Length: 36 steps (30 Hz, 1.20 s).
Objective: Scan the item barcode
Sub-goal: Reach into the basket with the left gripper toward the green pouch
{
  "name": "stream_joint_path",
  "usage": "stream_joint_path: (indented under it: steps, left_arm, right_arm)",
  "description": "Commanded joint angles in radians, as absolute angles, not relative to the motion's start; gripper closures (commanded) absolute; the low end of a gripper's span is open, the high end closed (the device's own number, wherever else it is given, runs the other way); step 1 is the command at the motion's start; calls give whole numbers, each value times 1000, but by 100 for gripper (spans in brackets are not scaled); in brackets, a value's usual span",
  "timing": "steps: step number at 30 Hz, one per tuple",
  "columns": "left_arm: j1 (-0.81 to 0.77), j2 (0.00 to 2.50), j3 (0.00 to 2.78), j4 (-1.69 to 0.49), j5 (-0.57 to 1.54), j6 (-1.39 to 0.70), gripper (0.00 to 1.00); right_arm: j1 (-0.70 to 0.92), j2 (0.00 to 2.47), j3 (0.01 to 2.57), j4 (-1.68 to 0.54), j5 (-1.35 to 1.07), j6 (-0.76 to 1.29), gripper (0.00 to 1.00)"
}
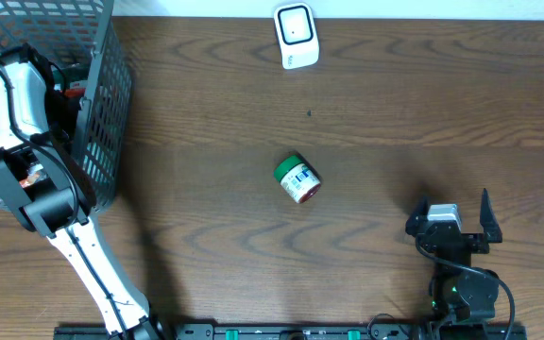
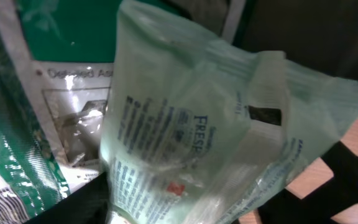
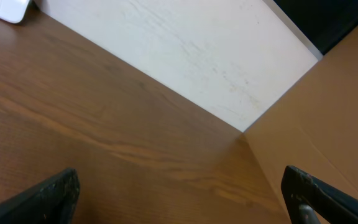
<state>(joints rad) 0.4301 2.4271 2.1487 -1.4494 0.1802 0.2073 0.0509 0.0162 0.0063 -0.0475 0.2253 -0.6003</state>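
Editor: Basket [image 1: 107, 113] at upper left of the overhead frame: whose arm is that?

Photographer: Left arm [image 1: 22, 90], white and black, bends over the rim of the dark wire basket and goes down inside. From above, the left gripper is lost behind the mesh, and goods fill its own camera. I cannot tell whether its jaws stand wide or narrow.

Editor: What fills that camera?

Photographer: A pale green see-through pouch [image 2: 204, 137] with dark print lies crumpled across the centre and right of the frame. A green-and-white packet [image 2: 55, 93] stands behind it at left. Bare wood shows past dark bars at lower right.

Editor: And on the table?

Photographer: A small jar [image 1: 297, 179] with a green lid lies on its side at the centre of the brown wood table [image 1: 395, 104], touching nothing. The white scanner [image 1: 296, 36] sits at the top centre edge, well apart from the jar and both arms.

Editor: Right side?

Photographer: The right gripper [image 1: 451, 215] sits at lower right of the overhead frame, jaws spread wide and holding nothing. Its wrist camera shows black fingertips [image 3: 48, 196] in the two bottom corners, with wood grain between them.
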Motion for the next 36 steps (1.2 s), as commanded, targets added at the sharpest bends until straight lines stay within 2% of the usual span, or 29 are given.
stream_joint_path:
  steps: [1, 2, 4, 6, 11, 25, 30, 36]
  left_arm:
    - [430, 2462, 2134, -1449, 203, 172, 67]
    - [430, 2457, 2136, -1449, 203, 170, 76]
    - [432, 2437, 2140, -1449, 203, 170, 85]
    - [432, 2394, 2146, -1449, 203, 164, 89]
    - [431, 2270, 2147, -1428, 202, 146, 92]
    - [432, 1881, 2147, -1274, 189, 80, 92]
    - [432, 1769, 2147, -1234, 88, 7, 92]
    - [430, 1633, 2147, -1232, 126, -40, 92]
  right_arm:
    - [58, 14, 6, -51, 235, -611, 1]
    - [58, 14, 6, -51, 235, -611, 1]
    - [58, 14, 6, -51, 235, -611, 1]
    - [58, 14, 6, -51, 235, -611, 1]
    - [58, 14, 6, -51, 235, -611, 1]
    - [58, 14, 6, -51, 235, -611, 1]
    - [58, 14, 6, -51, 235, -611, 1]
    - [58, 14, 6, -52, 235, -611, 1]
